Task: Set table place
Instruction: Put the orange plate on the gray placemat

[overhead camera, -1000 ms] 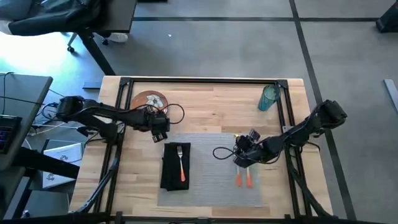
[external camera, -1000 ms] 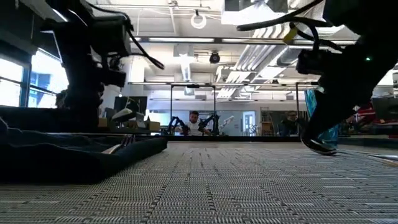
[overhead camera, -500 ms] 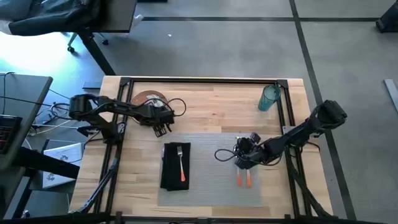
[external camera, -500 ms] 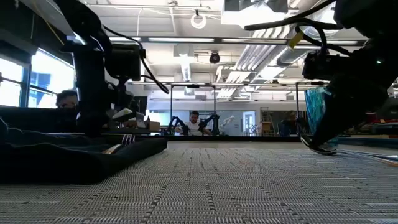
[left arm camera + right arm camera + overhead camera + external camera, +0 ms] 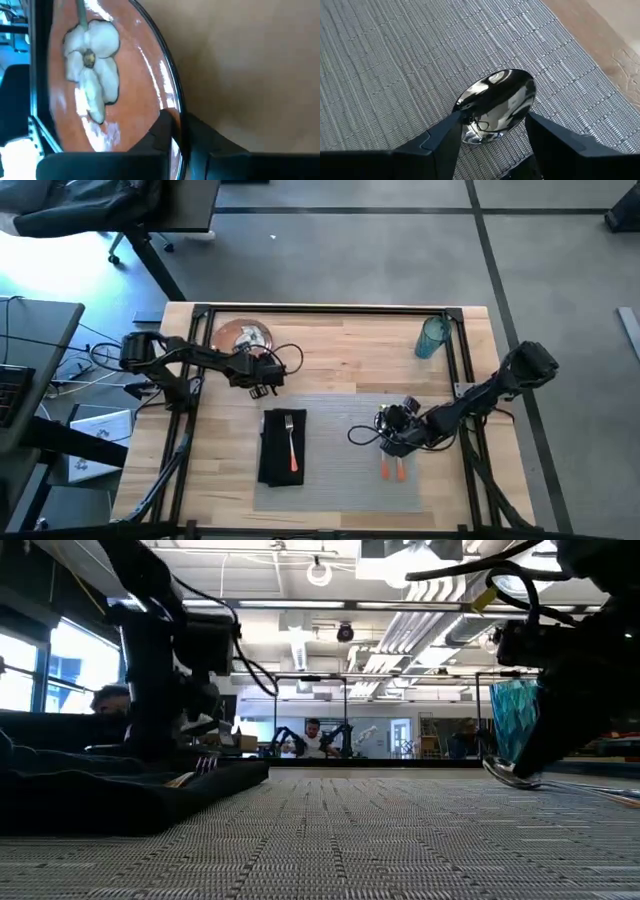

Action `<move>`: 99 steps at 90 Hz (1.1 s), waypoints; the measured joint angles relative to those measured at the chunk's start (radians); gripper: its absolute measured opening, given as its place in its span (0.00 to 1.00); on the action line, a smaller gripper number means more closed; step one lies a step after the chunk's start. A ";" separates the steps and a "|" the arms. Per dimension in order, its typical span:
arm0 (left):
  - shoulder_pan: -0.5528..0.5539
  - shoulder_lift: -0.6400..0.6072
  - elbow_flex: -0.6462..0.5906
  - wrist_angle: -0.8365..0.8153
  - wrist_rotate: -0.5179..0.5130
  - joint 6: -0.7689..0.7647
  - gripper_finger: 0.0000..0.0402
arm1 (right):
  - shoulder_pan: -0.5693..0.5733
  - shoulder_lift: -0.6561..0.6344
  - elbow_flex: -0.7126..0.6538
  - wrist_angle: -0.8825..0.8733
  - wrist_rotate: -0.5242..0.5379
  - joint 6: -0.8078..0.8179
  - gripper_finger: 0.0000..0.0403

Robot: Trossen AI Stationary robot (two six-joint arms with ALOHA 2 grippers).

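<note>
Both pincers are working at the place setting.

I am gripping the plate with the left pincer [image 5: 262, 387]; its rim is held between the fingers. The right pincer [image 5: 490, 132] is standing open around the spoon [image 5: 495, 105] on the placemat [image 5: 395, 65]. A shallow grip could be letting the plate slip onto the bench [image 5: 350, 345].

Even daylight above; backlit low view, glare on plate [image 5: 125, 75].
</note>
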 joint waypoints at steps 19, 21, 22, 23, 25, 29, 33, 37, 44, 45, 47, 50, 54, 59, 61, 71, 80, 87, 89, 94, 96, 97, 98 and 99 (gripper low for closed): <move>-0.166 0.000 0.235 -0.156 0.033 -0.047 0.00 | 0.035 -0.071 0.002 -0.041 -0.030 0.032 0.51; -0.187 0.000 0.259 -0.160 0.034 -0.047 0.00 | 0.041 -0.083 0.002 -0.046 -0.030 0.039 0.51; -0.197 0.000 0.270 -0.160 0.034 -0.047 0.00 | 0.044 -0.089 0.002 -0.048 -0.030 0.042 0.51; -0.208 0.000 0.281 -0.160 0.034 -0.047 0.00 | 0.048 -0.095 0.002 -0.051 -0.029 0.044 0.51; -0.229 0.000 0.304 -0.160 0.033 -0.047 0.00 | 0.056 -0.109 0.002 -0.057 -0.023 0.045 0.51; -0.272 0.001 0.351 -0.149 0.035 -0.045 0.00 | 0.071 -0.140 0.002 -0.062 -0.008 0.045 0.51; -0.313 0.001 0.394 -0.136 0.033 -0.040 0.00 | 0.085 -0.170 0.002 -0.066 0.009 0.045 0.51; -0.357 0.006 0.430 -0.121 0.023 -0.032 0.00 | 0.103 -0.195 0.002 -0.075 0.020 0.047 0.51; -0.428 0.038 0.488 -0.095 -0.029 -0.014 0.00 | 0.134 -0.232 0.002 -0.098 0.033 0.052 0.51; -0.438 0.045 0.496 -0.091 -0.037 -0.009 0.00 | 0.138 -0.238 0.002 -0.101 0.034 0.052 0.51; -0.455 0.061 0.513 -0.085 -0.050 0.002 0.00 | 0.146 -0.248 0.002 -0.106 0.036 0.052 0.51; -0.478 0.087 0.542 -0.076 -0.067 0.021 0.00 | 0.155 -0.260 0.002 -0.118 0.039 0.053 0.51; -0.509 0.128 0.584 -0.054 -0.085 0.046 0.00 | 0.169 -0.271 0.002 -0.132 0.039 0.059 0.51; -0.543 0.187 0.636 -0.026 -0.108 0.083 0.00 | 0.185 -0.278 0.002 -0.147 0.040 0.072 0.51; -0.554 0.211 0.656 -0.015 -0.115 0.100 0.00 | 0.190 -0.281 0.002 -0.152 0.040 0.079 0.51; -0.599 0.330 0.744 0.056 -0.123 0.174 0.00 | 0.213 -0.284 0.002 -0.184 0.039 0.113 0.51; -0.627 0.420 0.806 0.094 -0.133 0.215 0.00 | 0.236 -0.284 0.002 -0.209 0.039 0.157 0.51; -0.638 0.469 0.840 0.095 -0.128 0.205 0.00 | 0.250 -0.284 0.002 -0.211 0.034 0.160 0.51; -0.640 0.481 0.845 0.096 -0.129 0.200 0.00 | 0.253 -0.284 0.002 -0.211 0.028 0.160 0.51; -0.644 0.507 0.852 0.097 -0.126 0.191 0.00 | 0.261 -0.284 0.002 -0.210 0.026 0.160 0.51; -0.645 0.515 0.853 0.100 -0.122 0.188 0.00 | 0.262 -0.284 0.002 -0.208 0.027 0.160 0.51; -0.646 0.520 0.853 0.102 -0.118 0.187 0.00 | 0.263 -0.284 0.002 -0.207 0.027 0.160 0.51; -0.647 0.524 0.853 0.104 -0.114 0.186 0.00 | 0.263 -0.284 0.002 -0.206 0.027 0.160 0.51; -0.648 0.528 0.853 0.106 -0.108 0.184 0.00 | 0.263 -0.284 0.002 -0.206 0.027 0.161 0.51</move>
